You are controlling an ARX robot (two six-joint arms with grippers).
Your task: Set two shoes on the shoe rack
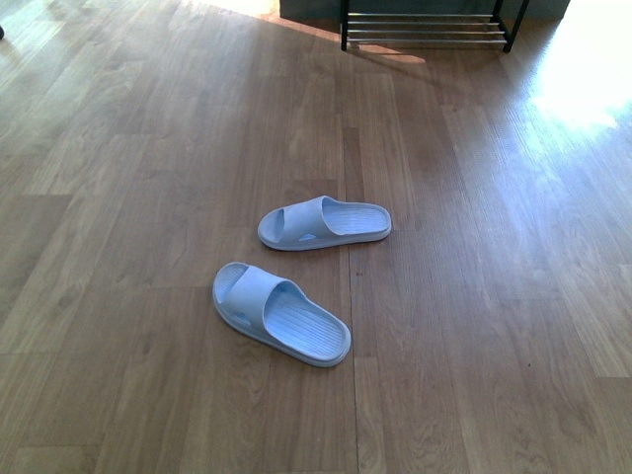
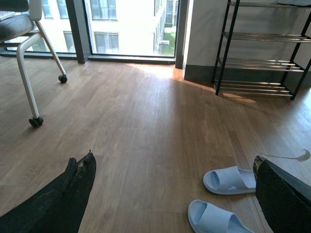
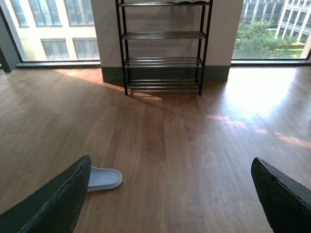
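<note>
Two pale blue slide sandals lie on the wooden floor in the front view: the far sandal (image 1: pixel 324 222) and the near sandal (image 1: pixel 280 313). Both show in the left wrist view, far sandal (image 2: pixel 228 180) and near sandal (image 2: pixel 214 219). The heel of one sandal (image 3: pixel 103 178) shows in the right wrist view. The black shoe rack with chrome rods (image 1: pixel 427 30) stands at the far wall, also in the left wrist view (image 2: pixel 262 48) and the right wrist view (image 3: pixel 163 48). My left gripper (image 2: pixel 175 167) is open and empty above the floor. My right gripper (image 3: pixel 170 177) is open and empty. No grey sneakers are in view.
A white chair leg with castors (image 2: pixel 35 121) stands at the left in the left wrist view. Large windows (image 2: pixel 129 26) line the far wall. Sun glare (image 1: pixel 583 69) falls on the floor at the far right.
</note>
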